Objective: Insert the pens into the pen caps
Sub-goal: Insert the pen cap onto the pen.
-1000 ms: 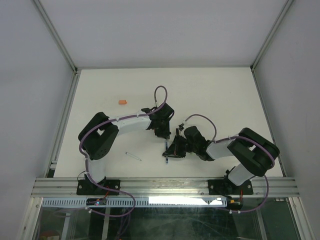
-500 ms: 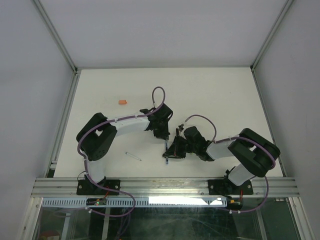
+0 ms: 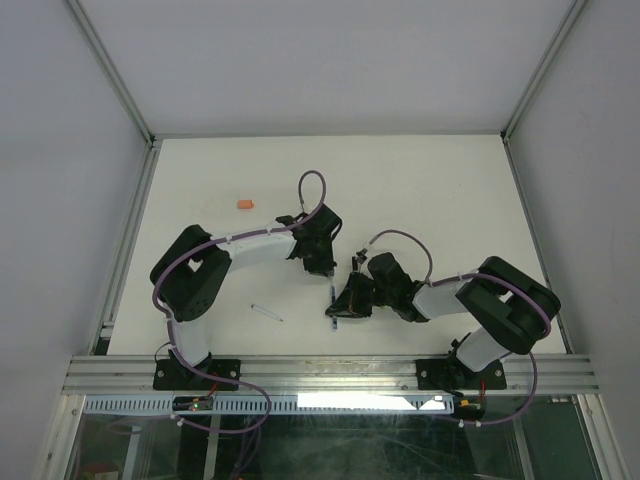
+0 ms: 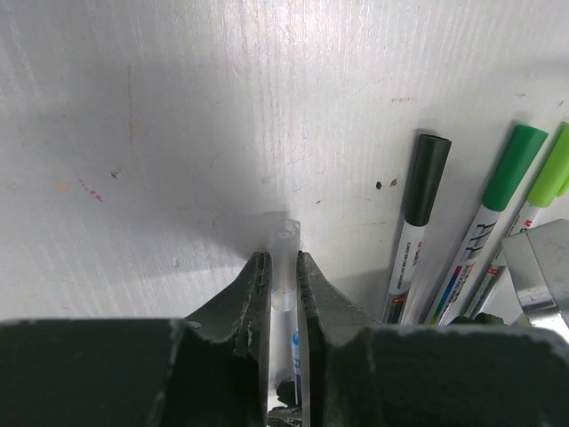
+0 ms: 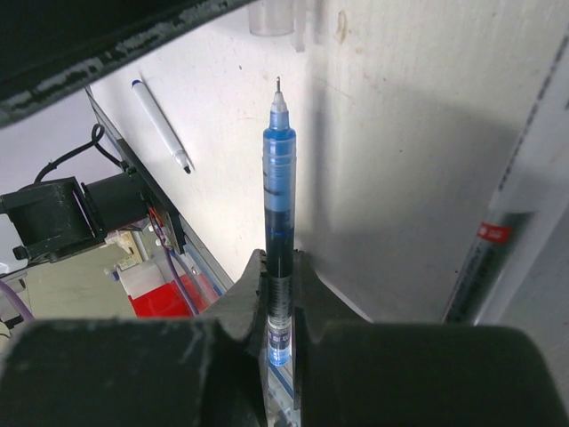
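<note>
L tool (image 4: 282, 260) clamps clear cap (image 4: 286, 233), R tool (image 5: 278, 262) clamps blue pen (image 5: 277, 169), capped pens (image 4: 418, 222) beside

Blue pen (image 5: 277, 231), clear cap (image 4: 284, 258)

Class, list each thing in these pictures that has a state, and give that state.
Left gripper: shut on clear cap.
Right gripper: shut on blue pen.
Blue pen: uncapped.
White pen: lying loose.
Orange cap: lying loose.
Black pen: capped.
Green pen: capped.
Light-green pen: capped.
</note>
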You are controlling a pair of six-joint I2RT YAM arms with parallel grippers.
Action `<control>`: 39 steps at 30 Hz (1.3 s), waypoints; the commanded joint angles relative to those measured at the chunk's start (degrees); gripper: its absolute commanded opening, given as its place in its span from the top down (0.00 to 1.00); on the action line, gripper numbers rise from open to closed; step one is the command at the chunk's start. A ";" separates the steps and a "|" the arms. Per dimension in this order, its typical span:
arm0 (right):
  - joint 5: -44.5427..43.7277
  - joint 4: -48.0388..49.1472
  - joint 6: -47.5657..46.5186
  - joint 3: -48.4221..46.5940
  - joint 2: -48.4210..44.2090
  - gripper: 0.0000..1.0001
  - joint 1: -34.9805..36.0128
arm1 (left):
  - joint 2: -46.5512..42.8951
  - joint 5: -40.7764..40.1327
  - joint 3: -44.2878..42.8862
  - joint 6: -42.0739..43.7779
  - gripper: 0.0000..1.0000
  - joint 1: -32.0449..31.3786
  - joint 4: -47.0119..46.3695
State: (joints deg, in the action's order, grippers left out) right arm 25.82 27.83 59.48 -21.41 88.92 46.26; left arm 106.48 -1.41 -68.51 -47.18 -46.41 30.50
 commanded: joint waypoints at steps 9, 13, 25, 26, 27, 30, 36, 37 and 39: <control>0.78 -0.62 -1.55 -1.08 1.25 1.00 0.06 | -4.14 2.28 1.08 0.45 0.96 0.44 -3.48; 0.37 -0.54 -1.14 -1.09 1.51 1.00 -0.03 | -4.89 2.80 1.68 0.64 0.96 0.43 -4.23; -0.56 -0.43 -0.44 -0.67 1.04 1.00 -0.05 | -5.96 3.88 3.46 0.76 0.96 0.42 -6.15; -0.52 -0.49 -0.48 -0.73 0.99 1.00 -0.06 | -5.87 4.04 3.47 0.84 0.96 0.40 -6.16; -0.58 -0.43 -0.46 -0.74 1.05 1.00 -0.07 | -5.70 4.16 3.54 0.86 0.96 0.44 -6.20; -0.55 -0.42 -0.55 -0.69 1.01 1.00 -0.05 | -5.59 4.51 3.87 0.78 0.96 0.42 -6.40; -0.96 -0.74 -0.54 -0.74 0.74 1.00 -0.06 | -5.27 4.45 4.46 0.90 0.96 0.37 -6.46; -1.01 -0.79 -0.61 -0.68 0.72 1.00 -0.06 | -5.20 4.42 4.46 0.94 0.96 0.39 -6.50; -0.95 -0.91 -0.66 -0.78 0.81 1.00 -0.03 | -4.97 4.66 4.36 1.05 0.96 0.40 -6.51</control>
State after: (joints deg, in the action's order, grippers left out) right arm 26.79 28.03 59.51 -21.65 89.65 46.26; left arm 103.46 1.91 -64.10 -47.07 -46.39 26.37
